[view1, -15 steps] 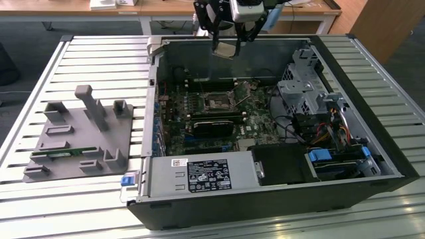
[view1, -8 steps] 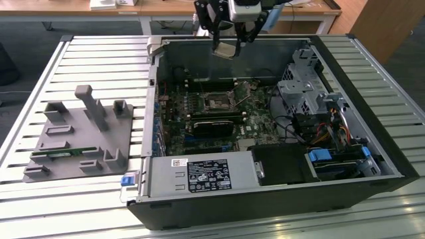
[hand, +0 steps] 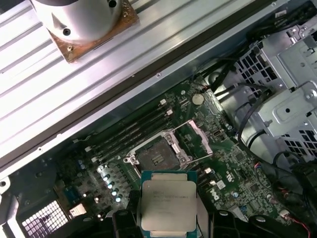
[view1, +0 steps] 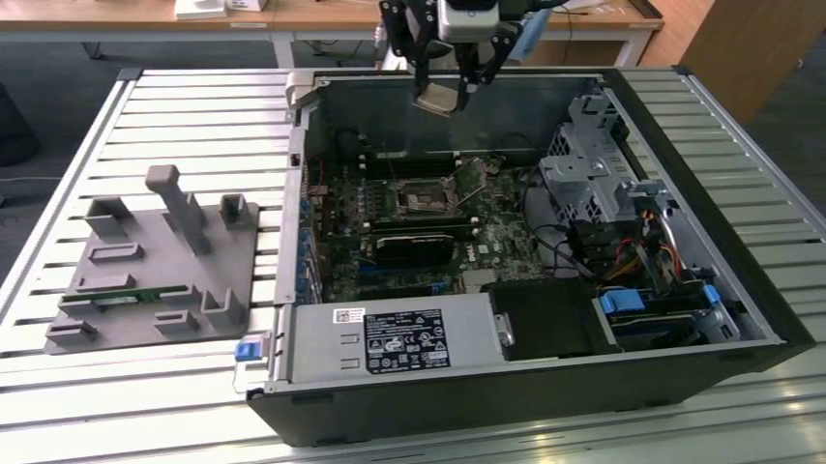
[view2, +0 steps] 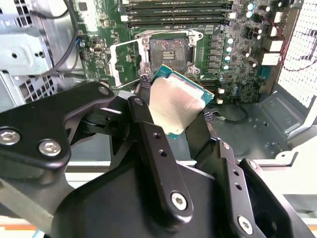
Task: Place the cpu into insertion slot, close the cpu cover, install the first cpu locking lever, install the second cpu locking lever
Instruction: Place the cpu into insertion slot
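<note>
The cpu (hand: 168, 206) shows a dull silver-grey top edged in green, the insertion slot (hand: 157, 157) is black with a silver rim on a green board (hand: 238, 157), and the tool (view2: 175, 100) is black.

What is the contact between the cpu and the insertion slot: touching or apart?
Apart. The exterior view shows the gripper holding the cpu high above the insertion slot.
</note>
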Available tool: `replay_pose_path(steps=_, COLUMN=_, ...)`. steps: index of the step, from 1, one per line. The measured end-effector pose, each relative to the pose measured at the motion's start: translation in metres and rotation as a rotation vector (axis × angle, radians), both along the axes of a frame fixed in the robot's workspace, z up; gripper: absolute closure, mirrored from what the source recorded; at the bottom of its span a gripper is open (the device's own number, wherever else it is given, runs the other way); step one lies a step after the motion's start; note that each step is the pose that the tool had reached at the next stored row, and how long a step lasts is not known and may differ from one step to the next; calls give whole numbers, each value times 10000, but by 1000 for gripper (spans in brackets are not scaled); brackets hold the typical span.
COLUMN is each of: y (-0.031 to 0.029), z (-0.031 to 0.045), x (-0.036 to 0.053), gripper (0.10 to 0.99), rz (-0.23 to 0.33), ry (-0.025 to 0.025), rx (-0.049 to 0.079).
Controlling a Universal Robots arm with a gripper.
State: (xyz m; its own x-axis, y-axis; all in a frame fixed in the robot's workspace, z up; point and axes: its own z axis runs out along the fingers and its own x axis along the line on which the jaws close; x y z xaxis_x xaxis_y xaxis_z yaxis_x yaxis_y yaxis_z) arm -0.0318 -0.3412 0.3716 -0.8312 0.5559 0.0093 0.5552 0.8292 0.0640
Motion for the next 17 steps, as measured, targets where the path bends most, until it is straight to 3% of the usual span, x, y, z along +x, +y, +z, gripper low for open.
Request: replay_pose_path(steps=17, y=1, z=-3, x=0, gripper=553, rz=-1509, ry=1, rx=-75)
